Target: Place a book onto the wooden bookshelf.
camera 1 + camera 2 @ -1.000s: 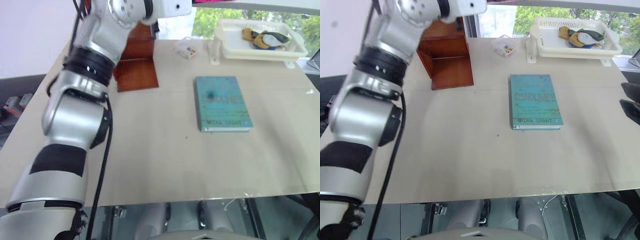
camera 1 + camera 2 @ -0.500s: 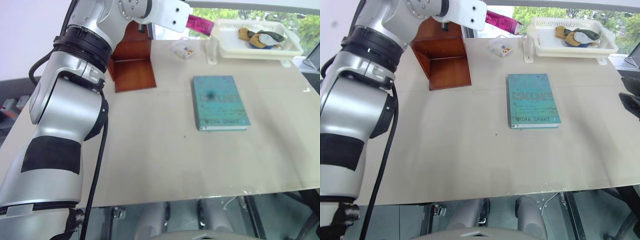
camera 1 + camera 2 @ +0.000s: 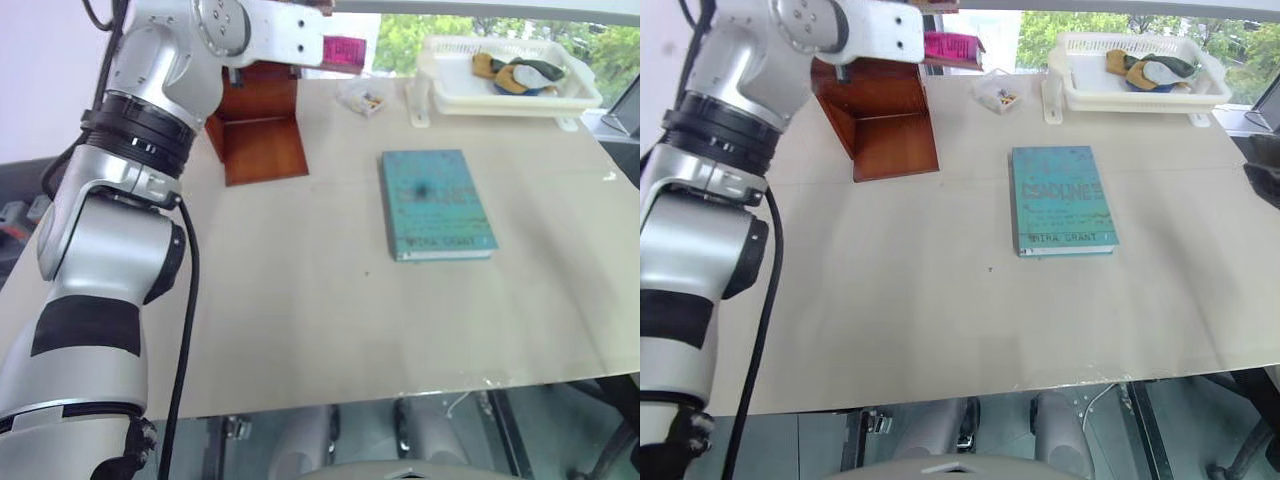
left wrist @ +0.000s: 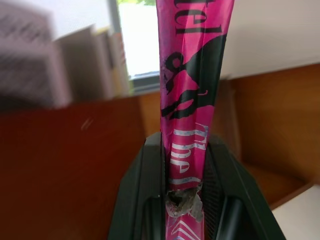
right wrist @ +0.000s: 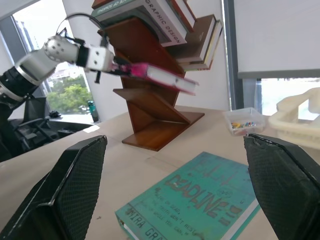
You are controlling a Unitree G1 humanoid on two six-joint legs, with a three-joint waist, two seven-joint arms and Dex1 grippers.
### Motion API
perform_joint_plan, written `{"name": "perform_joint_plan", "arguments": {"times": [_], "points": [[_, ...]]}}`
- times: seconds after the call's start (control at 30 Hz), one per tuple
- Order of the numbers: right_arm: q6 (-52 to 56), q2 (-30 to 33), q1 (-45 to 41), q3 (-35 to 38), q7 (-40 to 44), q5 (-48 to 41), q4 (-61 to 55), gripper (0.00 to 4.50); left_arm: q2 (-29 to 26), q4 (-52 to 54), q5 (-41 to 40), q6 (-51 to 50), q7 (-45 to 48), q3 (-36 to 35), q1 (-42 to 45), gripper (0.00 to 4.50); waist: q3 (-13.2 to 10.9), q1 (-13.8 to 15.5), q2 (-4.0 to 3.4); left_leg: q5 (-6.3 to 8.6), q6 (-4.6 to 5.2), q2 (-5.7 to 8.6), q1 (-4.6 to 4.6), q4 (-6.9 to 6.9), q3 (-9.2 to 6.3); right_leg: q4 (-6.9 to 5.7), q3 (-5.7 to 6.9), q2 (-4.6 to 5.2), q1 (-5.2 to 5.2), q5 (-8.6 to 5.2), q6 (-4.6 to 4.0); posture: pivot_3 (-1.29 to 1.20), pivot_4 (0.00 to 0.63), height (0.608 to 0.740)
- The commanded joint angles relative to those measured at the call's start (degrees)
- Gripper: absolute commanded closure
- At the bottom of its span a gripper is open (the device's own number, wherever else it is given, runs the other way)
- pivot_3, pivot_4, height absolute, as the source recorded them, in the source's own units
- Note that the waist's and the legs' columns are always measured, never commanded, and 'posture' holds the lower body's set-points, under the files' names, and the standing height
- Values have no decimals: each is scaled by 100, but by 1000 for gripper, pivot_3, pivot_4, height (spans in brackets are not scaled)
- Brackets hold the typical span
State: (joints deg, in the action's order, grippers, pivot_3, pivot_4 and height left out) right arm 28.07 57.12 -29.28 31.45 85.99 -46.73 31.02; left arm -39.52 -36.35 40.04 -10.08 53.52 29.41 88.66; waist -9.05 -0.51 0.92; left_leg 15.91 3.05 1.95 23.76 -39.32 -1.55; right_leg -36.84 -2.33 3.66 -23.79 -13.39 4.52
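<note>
Pink book (image 4: 192,100) clamped in left tool (image 4: 187,165)

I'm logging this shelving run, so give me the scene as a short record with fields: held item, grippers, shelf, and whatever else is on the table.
held item: pink book, in the air beside the wooden bookshelf, not yet on it
left gripper: shut on the pink book
right gripper: open, holding nothing
shelf contents: several books on upper boards
table: teal book lying flat, white tray, small clear box
</note>
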Motion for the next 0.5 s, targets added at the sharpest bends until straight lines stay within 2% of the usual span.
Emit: {"name": "perform_joint_plan", "arguments": {"times": [0.03, 0.33, 0.5], "points": [[-219, 197, -355, -84, 353, 175, 316, 0, -195, 609, 183, -344, 90, -243, 2, 4051, 0, 11, 0, 0, 0, 2, 0, 0, -1, 0, 1, 1, 2, 0, 0, 0, 150, 740], [-547, 173, -1212, -413, 605, 534, 1156, 0, -224, 1358, 236, -1322, 622, -393, -484, 4051, -1, -29, -4, -1, -2, -2, -3, 0, 0, -1, 0, -4, 1, 0, 0, 0, 150, 740], [-626, 118, -1514, -569, 651, 609, 1438, 0, -300, 1528, 298, -1500, 716, -386, -608, 4051, -2, -25, -5, -1, -2, -2, -3, 0, 0, -1, 0, -3, 0, 0, 0, 0, 150, 740]]}}
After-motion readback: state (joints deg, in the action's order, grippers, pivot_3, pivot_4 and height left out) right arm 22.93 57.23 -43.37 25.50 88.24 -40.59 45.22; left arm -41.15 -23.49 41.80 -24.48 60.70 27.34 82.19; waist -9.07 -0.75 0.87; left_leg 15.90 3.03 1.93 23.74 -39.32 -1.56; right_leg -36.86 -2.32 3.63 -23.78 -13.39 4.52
